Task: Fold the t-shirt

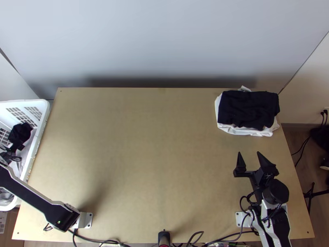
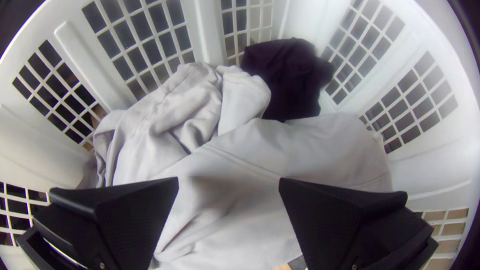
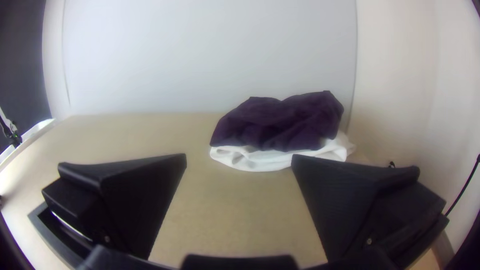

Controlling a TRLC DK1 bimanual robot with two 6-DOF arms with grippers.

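At the table's left edge, my left gripper (image 1: 7, 156) is over the laundry basket. In the left wrist view the left gripper (image 2: 228, 178) stands open, nothing between its fingers, above bunched light grey cloth (image 2: 240, 200). A dark cloth (image 2: 287, 75) lies bunched against the basket wall. At the table's lower right, my right gripper (image 1: 249, 153) is open and empty, a little nearer than a cloth stack. The right wrist view shows the right gripper (image 3: 239, 156) with the stack's dark top cloth (image 3: 280, 122) and white lower cloth (image 3: 255, 159) beyond it.
The white basket (image 1: 43, 108) stands against the table's left edge. The stack, with a dark cloth (image 1: 248, 109) on top, lies in the far right corner of the wooden table (image 1: 144, 164). Cables run along the near edge; a wall stands behind.
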